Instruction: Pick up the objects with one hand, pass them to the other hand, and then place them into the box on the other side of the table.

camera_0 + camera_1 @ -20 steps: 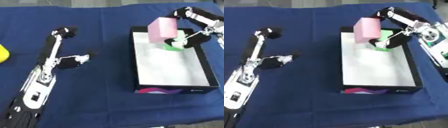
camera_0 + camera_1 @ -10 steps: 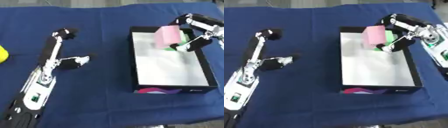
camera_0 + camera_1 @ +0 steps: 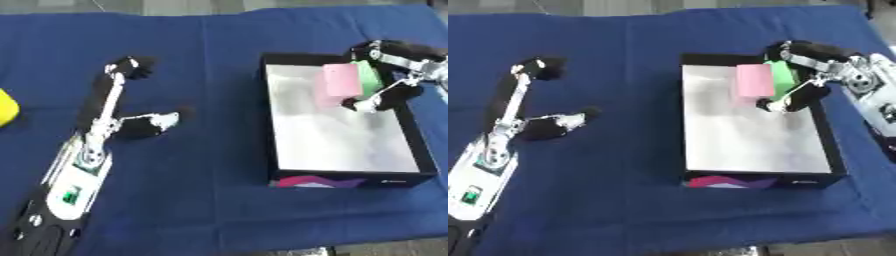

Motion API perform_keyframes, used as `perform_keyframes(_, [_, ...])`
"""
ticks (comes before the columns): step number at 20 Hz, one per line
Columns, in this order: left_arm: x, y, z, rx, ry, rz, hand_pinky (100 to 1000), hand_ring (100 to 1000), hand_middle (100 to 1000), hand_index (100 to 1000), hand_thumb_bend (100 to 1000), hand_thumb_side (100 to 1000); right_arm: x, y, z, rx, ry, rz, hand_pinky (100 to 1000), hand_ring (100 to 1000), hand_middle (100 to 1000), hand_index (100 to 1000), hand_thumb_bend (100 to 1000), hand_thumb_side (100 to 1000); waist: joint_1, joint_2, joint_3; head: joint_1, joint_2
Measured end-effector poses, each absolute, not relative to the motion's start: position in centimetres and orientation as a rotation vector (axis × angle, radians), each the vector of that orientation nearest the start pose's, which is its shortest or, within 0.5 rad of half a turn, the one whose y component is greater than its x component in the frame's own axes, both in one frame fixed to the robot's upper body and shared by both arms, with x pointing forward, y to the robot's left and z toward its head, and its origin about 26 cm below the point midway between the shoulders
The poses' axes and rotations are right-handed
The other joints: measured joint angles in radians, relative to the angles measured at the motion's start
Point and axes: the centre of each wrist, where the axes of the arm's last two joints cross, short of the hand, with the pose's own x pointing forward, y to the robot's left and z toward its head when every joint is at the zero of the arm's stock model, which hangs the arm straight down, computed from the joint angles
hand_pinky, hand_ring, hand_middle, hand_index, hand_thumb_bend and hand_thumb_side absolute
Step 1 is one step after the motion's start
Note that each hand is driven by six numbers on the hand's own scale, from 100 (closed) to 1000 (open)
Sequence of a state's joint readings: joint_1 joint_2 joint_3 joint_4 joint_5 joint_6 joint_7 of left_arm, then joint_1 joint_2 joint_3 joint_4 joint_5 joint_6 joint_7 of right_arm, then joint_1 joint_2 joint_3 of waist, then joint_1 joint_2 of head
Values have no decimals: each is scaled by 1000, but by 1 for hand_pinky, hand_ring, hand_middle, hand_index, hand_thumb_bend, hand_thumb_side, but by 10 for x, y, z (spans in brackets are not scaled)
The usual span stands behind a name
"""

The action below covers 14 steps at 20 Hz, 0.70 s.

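A pink block (image 3: 342, 85) hangs low over the far right part of a black box with a white floor (image 3: 267, 125). My right hand (image 3: 843, 76) reaches in from the right and is opening, fingers curled above and thumb (image 3: 378, 99) below. A green object (image 3: 367, 75) shows right behind the pink block; whether it lies in the box or sits in the hand I cannot tell. My left hand (image 3: 92, 145) hovers open above the blue cloth at the left, fingers stretched away from me and holding nothing.
A yellow object (image 3: 5, 107) sits at the left edge of the blue cloth (image 3: 210, 60). The box's printed front wall (image 3: 350, 181) faces me. The table's far edge shows along the top.
My right hand has come down and a little toward the box's right wall, bringing the pink block lower into the box. The left hand has not moved.
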<state>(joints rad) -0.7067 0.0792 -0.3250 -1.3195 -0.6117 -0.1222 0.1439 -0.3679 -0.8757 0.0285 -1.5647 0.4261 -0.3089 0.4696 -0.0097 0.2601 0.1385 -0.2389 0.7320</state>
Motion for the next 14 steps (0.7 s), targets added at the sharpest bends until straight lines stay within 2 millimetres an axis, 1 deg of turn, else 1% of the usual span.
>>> perform_keyframes(5, [401,99,138,420,-2187,-908,725,662,614,794,781,485,340,-402,217,-760,-1562,1538,906,979,854,914,416,457,0,0,0,0,-2])
perform_keyframes(10, [401,99,138,420,-2186,-909,725,662,615,793,780,485,338,-402,220,-758,-1614,1483,905,981,852,912,403,424,0,0,2,1,-6])
perform_keyframes(12, [401,99,138,419,-2186,-909,724,662,618,792,779,485,337,-401,223,-754,-1639,1459,901,979,845,908,377,391,0,-2,3,1,-6])
perform_keyframes(14, [401,99,138,419,-2186,-909,724,661,618,792,781,484,336,-399,226,-747,-1668,1429,898,978,837,902,303,348,0,-6,4,3,-6])
